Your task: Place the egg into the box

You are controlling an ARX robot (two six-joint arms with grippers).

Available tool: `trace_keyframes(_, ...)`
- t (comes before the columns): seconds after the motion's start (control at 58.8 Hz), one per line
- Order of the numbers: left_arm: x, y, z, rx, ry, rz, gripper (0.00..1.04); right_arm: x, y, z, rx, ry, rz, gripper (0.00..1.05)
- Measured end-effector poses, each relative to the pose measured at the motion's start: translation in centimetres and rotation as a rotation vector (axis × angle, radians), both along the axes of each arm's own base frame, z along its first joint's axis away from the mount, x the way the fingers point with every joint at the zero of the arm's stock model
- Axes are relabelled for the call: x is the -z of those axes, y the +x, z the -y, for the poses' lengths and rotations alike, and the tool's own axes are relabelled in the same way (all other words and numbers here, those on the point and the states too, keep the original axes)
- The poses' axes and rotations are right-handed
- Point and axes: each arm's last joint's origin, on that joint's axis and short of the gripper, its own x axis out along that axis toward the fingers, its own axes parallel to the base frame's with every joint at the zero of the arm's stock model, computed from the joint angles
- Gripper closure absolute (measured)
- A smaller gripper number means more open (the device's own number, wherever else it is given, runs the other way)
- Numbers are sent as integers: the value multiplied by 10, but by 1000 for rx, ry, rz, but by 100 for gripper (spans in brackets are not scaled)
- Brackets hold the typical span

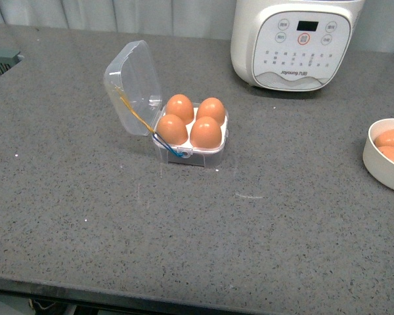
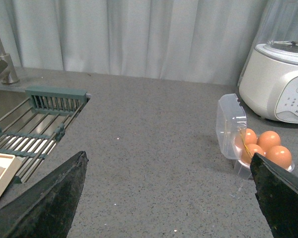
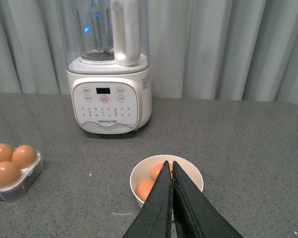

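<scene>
eggs [image 3: 145, 188] in the bowl [image 1: 375, 169] are judged light, smooth and brittle; a gentle hold across the widest part is advised. the box [image 1: 192, 134] is seen mid-counter, lid open, all four cells filled. the bowl lies at its three o'clock, with open counter between. the left gripper [image 2: 168, 156] is spread wide; the right gripper [image 3: 170, 166] is pressed together, empty.

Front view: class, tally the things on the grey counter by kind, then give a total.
Brown eggs: 6 visible
Clear-plastic four-cell egg case: 1
Round white bowl: 1
White kitchen appliance with control panel: 1
Total: 9
</scene>
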Motion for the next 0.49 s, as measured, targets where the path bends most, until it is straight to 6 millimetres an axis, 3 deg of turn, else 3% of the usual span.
trace_keyframes(0.493, 0, 0, 0, 0, 0, 0, 7, 3, -13, 0, -2, 0, -6, 104)
